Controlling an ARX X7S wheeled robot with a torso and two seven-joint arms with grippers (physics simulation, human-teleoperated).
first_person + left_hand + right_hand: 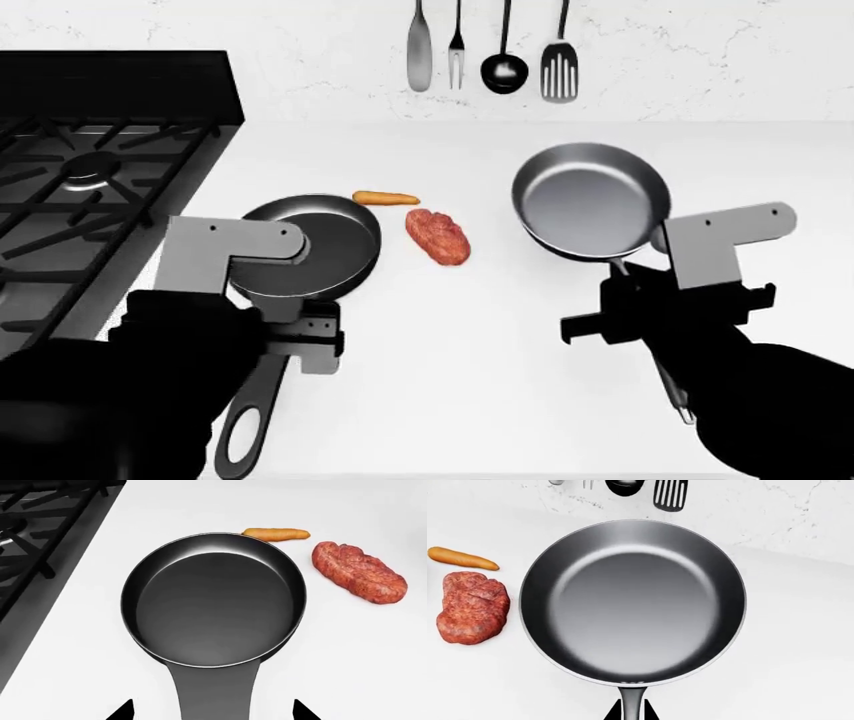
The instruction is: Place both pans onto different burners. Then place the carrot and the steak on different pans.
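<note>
While astride pan handles: left jaws wide apart, right jaws nearly clenched, grip unclear.

Dark, satin-smooth metal on the black pan (213, 605) with a matt flat handle; brighter brushed grey steel on the grey pan (634, 602), softly reflective inside. Rough, marbled raw red flesh on the steak (360, 572), smooth waxy orange skin on the carrot (277, 533). Matt white, plain-smooth bench (441, 350); black cast-iron-looking stove grates (80, 210); glossy dark utensils (505, 70) on the veined marble-like wall.
</note>
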